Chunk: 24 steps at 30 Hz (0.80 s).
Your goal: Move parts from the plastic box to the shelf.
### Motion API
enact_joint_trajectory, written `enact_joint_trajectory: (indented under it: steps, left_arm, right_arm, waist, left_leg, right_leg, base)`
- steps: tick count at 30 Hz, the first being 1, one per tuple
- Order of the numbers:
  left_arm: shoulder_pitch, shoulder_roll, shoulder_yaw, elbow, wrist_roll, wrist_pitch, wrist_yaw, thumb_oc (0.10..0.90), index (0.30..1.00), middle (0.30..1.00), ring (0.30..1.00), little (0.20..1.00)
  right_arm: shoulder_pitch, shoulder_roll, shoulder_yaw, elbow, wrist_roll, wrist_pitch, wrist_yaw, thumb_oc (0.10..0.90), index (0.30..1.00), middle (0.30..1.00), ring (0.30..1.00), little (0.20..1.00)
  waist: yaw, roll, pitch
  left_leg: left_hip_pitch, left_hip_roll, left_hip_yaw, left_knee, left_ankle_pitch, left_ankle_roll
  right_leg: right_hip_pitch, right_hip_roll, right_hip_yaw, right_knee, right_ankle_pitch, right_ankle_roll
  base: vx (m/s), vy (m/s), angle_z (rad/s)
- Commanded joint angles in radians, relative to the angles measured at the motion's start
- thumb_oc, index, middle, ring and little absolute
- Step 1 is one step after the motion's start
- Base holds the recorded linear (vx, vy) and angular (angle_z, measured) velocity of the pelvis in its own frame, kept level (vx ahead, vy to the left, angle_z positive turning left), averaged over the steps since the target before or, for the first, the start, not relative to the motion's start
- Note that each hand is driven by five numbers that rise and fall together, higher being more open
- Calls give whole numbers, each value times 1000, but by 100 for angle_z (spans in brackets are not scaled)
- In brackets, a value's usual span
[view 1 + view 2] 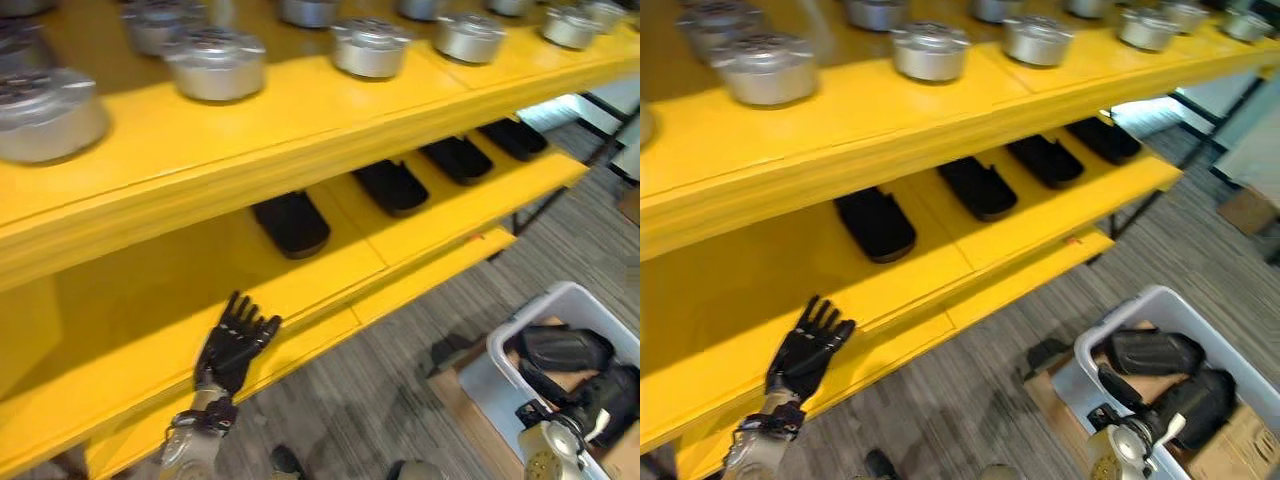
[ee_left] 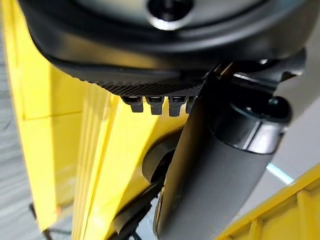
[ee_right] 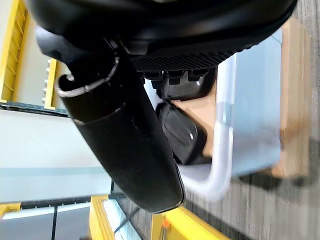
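The left hand (image 1: 235,345) hovers with fingers spread in front of the yellow shelf (image 1: 330,270), at seven o'clock from a row of black parts (image 1: 291,222). At five o'clock, the right hand (image 1: 590,405) reaches into the plastic box (image 1: 515,345) among more black parts; it is open.

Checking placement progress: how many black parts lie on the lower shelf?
4, in a row on the lower shelf: black parts at and. More may lie hidden.
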Motion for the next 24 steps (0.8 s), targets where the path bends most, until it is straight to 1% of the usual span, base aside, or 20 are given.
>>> enact_joint_trajectory:
  steps: [1,3,4,6,7,8,10,14,15,16,18,19,21,22,24]
  left_arm:
    - [-27,18,-3,-167,-10,-57,-43,900,1000,1000,1000,1000]
    - [-20,15,-7,-169,-10,-55,-45,900,1000,1000,1000,1000]
    - [-8,7,-11,-167,-14,-48,-55,900,1000,1000,1000,1000]
    - [-4,4,-14,-166,-15,-47,-61,900,1000,1000,1000,1000]
    - [1,3,-18,-166,-17,-42,-67,900,1000,1000,1000,1000]
    - [6,4,-22,-167,-15,-30,-83,900,1000,1000,1000,1000]
    - [7,6,-22,-168,-11,-17,-93,900,1000,1000,1000,1000]
    - [5,8,-29,-170,-19,-10,-105,900,1000,1000,1000,1000]
    - [2,6,-32,-175,-37,4,-105,900,1000,1000,1000,1000]
    - [-3,-22,-37,-194,-244,89,-87,900,1000,1000,1000,1000]
    - [-7,-40,-33,-190,-293,105,-92,900,1000,1000,1000,1000]
    - [-11,-49,-30,-187,-294,106,-97,900,1000,1000,1000,1000]
    - [-27,-65,-40,-199,-224,121,-110,900,1000,1000,1000,1000]
    - [-27,-66,-41,-200,-223,121,-109,900,1000,1000,1000,1000]
    - [-27,-66,-51,-209,-234,131,-90,900,1000,1000,1000,1000]
  right_arm:
    - [-20,-97,-99,-56,-96,-24,-29,900,1000,1000,1000,1000]
    - [-10,-103,-104,-59,-93,-22,-36,900,1000,1000,1000,1000]
    - [6,-106,-122,-60,-89,-10,-50,900,1000,1000,1000,1000]
    - [15,-107,-129,-57,-101,-8,-50,900,1000,1000,1000,1000]
    - [23,-108,-134,-53,-122,5,-46,900,1000,1000,1000,1000]
    - [28,-112,-131,-54,-116,41,-51,900,1000,1000,1000,1000]
    - [36,-117,-130,-57,-130,28,-61,900,1000,1000,1000,1000]
    - [51,-120,-135,-70,-117,21,-70,900,1000,1000,1000,1000]
    - [56,-121,-137,-71,-117,20,-70,900,1000,1000,1000,1000]
    - [65,-126,-138,-88,-118,7,-38,900,1000,1000,1000,1000]
    - [62,-123,-131,-102,-116,6,-38,900,1000,1000,1000,1000]
    - [62,-120,-126,-114,-122,4,-41,900,1000,1000,1000,1000]
    - [73,-119,-117,-170,-157,-22,-71,900,1000,1000,1000,1000]
    - [73,-118,-116,-172,-159,-22,-72,900,1000,1000,1000,1000]
    - [87,-133,-120,-209,-216,-37,-78,900,1000,1000,1000,1000]
  waist:
    - [-17,-10,-56]
    - [-22,-9,-55]
    - [-36,-9,-52]
    - [-42,-8,-50]
    - [-48,-6,-48]
    - [-57,-6,-44]
    - [-69,-9,-44]
    - [-88,-13,-43]
    - [-93,-14,-42]
    - [-106,-17,-41]
    - [-113,-17,-43]
    - [-118,-18,-44]
    - [-138,-17,-54]
    - [-138,-17,-54]
    - [-152,-13,-59]
  left_leg:
    - [98,-39,-66,-27,-60,-17]
    - [104,-37,-61,-35,-52,-23]
    - [112,-35,-56,-38,-49,-30]
    - [116,-33,-54,-39,-48,-34]
    - [121,-31,-53,-40,-48,-37]
    - [125,-28,-49,-42,-47,-42]
    - [128,-28,-44,-43,-46,-46]
    - [133,-30,-33,-44,-46,-51]
    - [135,-31,-31,-44,-46,-52]
    - [144,-31,-28,-45,-47,-56]
    - [148,-31,-26,-46,-47,-59]
    - [151,-30,-26,-46,-47,-60]
    - [155,-25,-24,-46,-46,-63]
    - [155,-25,-23,-46,-46,-64]
    - [158,-22,-21,-46,-45,-67]
  right_leg:
    - [-77,8,46,65,38,19]
    - [-76,18,44,53,28,14]
    - [-80,34,44,32,17,9]
    - [-84,40,44,23,13,6]
    - [-90,45,43,17,10,4]
    - [-100,59,45,4,-1,-1]
    - [-109,73,50,-10,0,1]
    - [-125,86,55,-35,14,6]
    - [-129,87,56,-42,21,8]
    - [-143,87,62,-61,46,15]
    - [-148,92,70,-67,50,15]
    - [-150,97,75,-68,50,13]
    - [-151,114,99,-79,39,-6]
    - [-151,115,99,-79,39,-6]
    - [-149,125,110,-83,31,-17]
  base:
    - [-51,-235,-50]
    - [-29,-170,-27]
    - [-21,-126,-16]
    - [-31,-139,-15]
    - [-94,-247,-16]
    - [-104,-250,-16]
    - [-89,-164,-10]
    - [-82,-102,-16]
    - [-141,-218,-15]
    - [-126,-204,-14]
    - [-83,-161,-14]
    - [-84,-190,-14]
    - [-105,-203,-9]
    - [-86,-161,-16]
    - [-66,-182,-20]
